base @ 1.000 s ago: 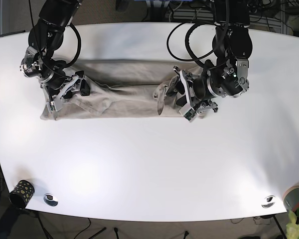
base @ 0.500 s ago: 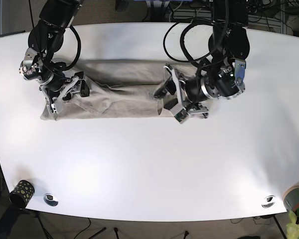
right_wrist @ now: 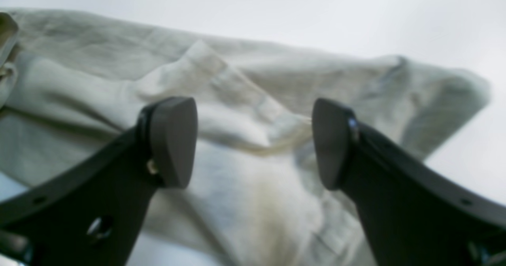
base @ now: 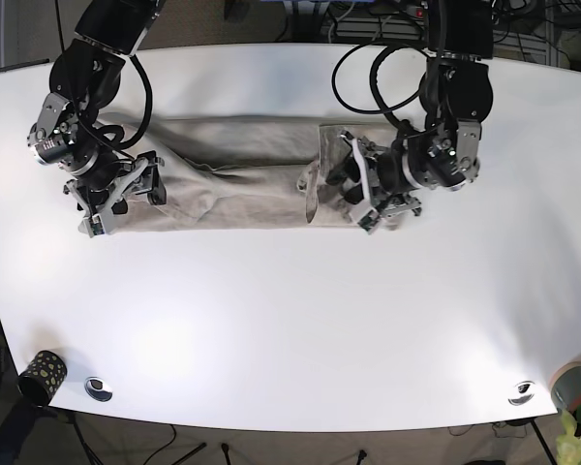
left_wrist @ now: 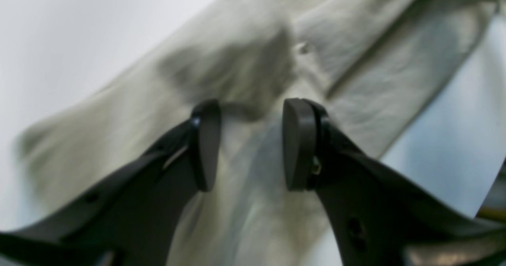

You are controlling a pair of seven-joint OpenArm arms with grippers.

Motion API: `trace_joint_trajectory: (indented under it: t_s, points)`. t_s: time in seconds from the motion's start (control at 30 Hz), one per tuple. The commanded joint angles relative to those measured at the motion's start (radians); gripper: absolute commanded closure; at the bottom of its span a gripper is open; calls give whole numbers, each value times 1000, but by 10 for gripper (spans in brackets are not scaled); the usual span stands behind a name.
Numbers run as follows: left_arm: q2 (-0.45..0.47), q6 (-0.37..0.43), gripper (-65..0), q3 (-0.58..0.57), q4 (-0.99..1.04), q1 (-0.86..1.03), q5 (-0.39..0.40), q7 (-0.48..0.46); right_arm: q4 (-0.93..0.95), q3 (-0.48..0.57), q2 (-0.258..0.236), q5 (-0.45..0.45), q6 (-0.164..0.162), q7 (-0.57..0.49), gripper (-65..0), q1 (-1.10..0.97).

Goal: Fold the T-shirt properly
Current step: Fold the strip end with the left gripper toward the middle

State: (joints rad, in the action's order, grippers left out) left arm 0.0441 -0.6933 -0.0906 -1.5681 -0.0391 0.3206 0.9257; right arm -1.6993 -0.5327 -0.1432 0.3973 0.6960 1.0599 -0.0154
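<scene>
The beige T-shirt (base: 242, 184) lies as a long wrinkled strip across the far half of the white table (base: 290, 320). My left gripper (base: 366, 194) is over the shirt's right end, where the cloth is bunched. In the left wrist view it (left_wrist: 251, 143) is open, its black fingers (left_wrist: 205, 143) just above a creased fold of the shirt (left_wrist: 245, 52). My right gripper (base: 116, 194) is over the shirt's left end. In the right wrist view it (right_wrist: 253, 143) is wide open above a raised fold of the shirt (right_wrist: 237, 100). Neither holds cloth.
A black patterned cup (base: 44, 373) stands at the front left corner. Metal discs sit in the table at the front left (base: 99, 387) and front right (base: 521, 391). A grey pot with a plant (base: 573, 387) is at the front right edge. Cables hang behind the table.
My left gripper swung left over the shirt's right end, then back a little to the right. My right gripper has risen a little over the left end.
</scene>
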Motion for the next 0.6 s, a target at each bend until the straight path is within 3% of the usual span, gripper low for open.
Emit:
trace_joint_trajectory:
  t_s: [0.0,0.17,0.33,0.43,0.57]
  points:
    - [-6,-5,-239,-61,54,-45,27,-53,-25,0,-6,21,2,-13,-438,13]
    - [-37,-5,-237,-168,104,-89,24,-135,-26,1,-5,21,2,-11,-438,10]
    - [-52,-5,-237,-176,120,-132,30,-141,-26,-2,-5,21,2,21,-438,15]
    - [-49,-5,-237,-137,11,-126,32,-138,-29,-5,-8,21,2,23,-438,16]
    - [-26,-5,-237,-24,-134,-46,32,-67,-71,-10,-8,22,2,24,-445,18]
